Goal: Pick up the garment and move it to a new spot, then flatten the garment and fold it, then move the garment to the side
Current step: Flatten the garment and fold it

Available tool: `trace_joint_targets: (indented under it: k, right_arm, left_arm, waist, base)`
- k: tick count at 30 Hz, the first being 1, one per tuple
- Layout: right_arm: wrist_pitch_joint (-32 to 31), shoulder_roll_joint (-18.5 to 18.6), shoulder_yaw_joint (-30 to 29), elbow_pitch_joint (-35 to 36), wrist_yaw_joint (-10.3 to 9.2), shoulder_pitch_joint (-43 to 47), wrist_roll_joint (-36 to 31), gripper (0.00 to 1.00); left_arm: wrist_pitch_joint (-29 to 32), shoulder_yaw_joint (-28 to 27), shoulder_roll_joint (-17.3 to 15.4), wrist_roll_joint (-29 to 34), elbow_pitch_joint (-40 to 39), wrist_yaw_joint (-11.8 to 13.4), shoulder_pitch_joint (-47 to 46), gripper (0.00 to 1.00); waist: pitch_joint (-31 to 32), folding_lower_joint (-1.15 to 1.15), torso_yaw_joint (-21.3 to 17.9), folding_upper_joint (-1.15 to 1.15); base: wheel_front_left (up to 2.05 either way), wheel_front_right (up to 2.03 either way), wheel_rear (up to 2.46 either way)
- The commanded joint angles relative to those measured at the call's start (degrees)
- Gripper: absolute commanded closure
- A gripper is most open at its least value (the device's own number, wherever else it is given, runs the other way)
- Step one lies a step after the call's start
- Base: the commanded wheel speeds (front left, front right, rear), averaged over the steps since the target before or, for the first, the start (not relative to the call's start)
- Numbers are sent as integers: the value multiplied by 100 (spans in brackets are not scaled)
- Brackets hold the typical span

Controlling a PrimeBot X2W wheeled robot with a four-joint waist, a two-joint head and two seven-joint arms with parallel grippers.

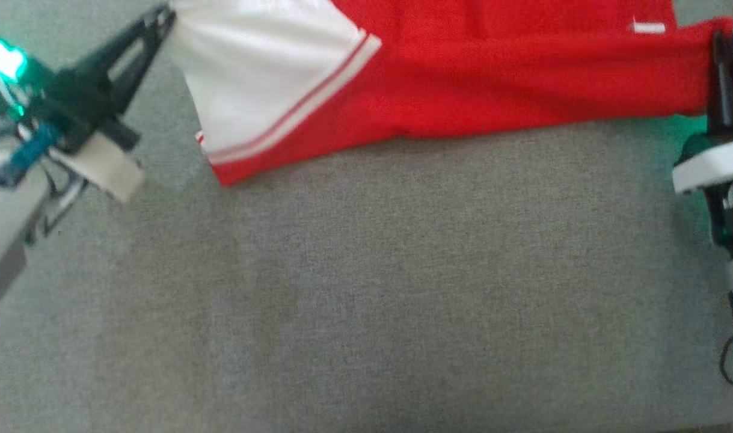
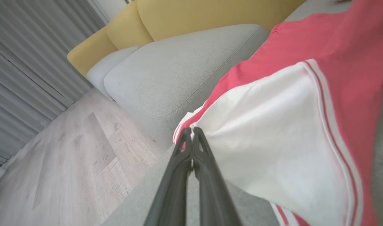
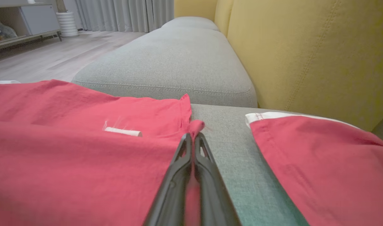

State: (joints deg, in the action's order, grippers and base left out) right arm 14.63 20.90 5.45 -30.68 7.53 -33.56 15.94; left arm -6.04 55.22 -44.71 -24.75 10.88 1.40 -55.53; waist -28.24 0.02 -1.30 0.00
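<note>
In the head view, the red and white garment of thin woven cloth (image 1: 492, 78) lay stretched across the far part of the grey fabric seat cushion (image 1: 366, 270). Its near edge rested on the cushion and both ends were lifted. The left gripper (image 1: 163, 17), at the upper left, was clamped on the corner of the white sleeve panel (image 1: 252, 78). The right gripper (image 1: 720, 42), at the far right, was clamped on the red edge at the opposite end.

In the left wrist view, the two dark fingers met tip to tip with a small fold of white, red-trimmed hem pinched between them. The cloth fanned away to the right. Beyond it were a pale wooden floor (image 2: 68, 163) and a mustard-yellow backrest (image 2: 194, 15).

In the right wrist view, the fingers were likewise pressed together, on a little bunched nub of red cloth at a seam corner. A small white label (image 3: 122, 131) sat on the red cloth just left of the pinch. Another red, white-edged garment lay apart to the right beside the backrest.

The garment looked light and limp, so it would likely sag between the two holds and crease wherever it went slack. It seemed neither fragile nor very slippery. Hems and seam corners, where the cloth is doubled, looked the surest places to hold. Both pinches appeared shallow, so a sharp tug might pull the cloth free.
</note>
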Motion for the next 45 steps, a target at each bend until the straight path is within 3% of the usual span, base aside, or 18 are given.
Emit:
trace_joint_targets:
  k: [1,5,6,7,8,9,10,16,25,36,42,45]
  right_arm:
    - [31,145,148,-1,-4,-172,-40,100]
    - [34,148,354,-334,-4,-532,-51,100]
    - [35,140,411,-407,-4,-601,-40,93]
    - [35,123,459,-471,-4,-660,-25,78]
    - [35,107,491,-519,-4,-713,-11,39]
    - [35,98,515,-560,-4,-764,1,0]
    - [36,85,529,-583,-4,-806,12,0]
    - [36,-55,309,-323,-4,-690,27,0]
    - [36,-331,138,-180,-4,-341,-88,0]
    - [37,-466,-6,-91,-4,-114,-98,0]
    - [37,-494,-64,-58,-4,-2,-110,0]
    - [37,-506,-57,-59,-4,10,-116,0]
  left_arm:
    - [31,-328,-159,92,69,-79,-428,100]
    - [176,-242,68,97,532,-302,-725,100]
    - [191,-224,135,81,640,-340,-765,100]
    - [188,-220,205,57,750,-347,-789,88]
    - [181,-221,269,36,859,-330,-796,65]
    - [159,-226,326,21,959,-297,-793,6]
    - [96,-250,386,-1,1038,-233,-774,0]
    - [-349,-644,863,-722,1150,406,35,0]
    - [-676,-878,1318,-1443,948,1031,1429,0]
    - [-871,-1435,1815,-2121,436,1278,2482,0]
    - [-868,-1508,1945,-2267,632,1265,2735,0]
    - [-750,-1438,2023,-2349,831,1120,2688,0]
  waist:
    - [-141,-2,-30,0]
    - [-267,-2,-43,0]
    - [-294,-2,-44,0]
    - [-313,-2,-46,0]
    - [-328,-2,-47,0]
    - [-339,-2,-47,0]
    - [-344,-2,-47,0]
    - [-183,-2,-39,0]
    - [59,-2,-75,0]
    - [210,-2,-141,0]
    - [224,-2,-141,0]
    - [207,-2,-143,0]
  base:
    - [0,0,0]
    - [0,0,0]
    - [0,0,0]
    - [0,0,0]
    - [0,0,0]
    - [0,0,0]
    - [0,0,0]
    - [0,0,0]
    - [0,0,0]
    - [0,0,0]
    - [0,0,0]
    - [0,0,0]
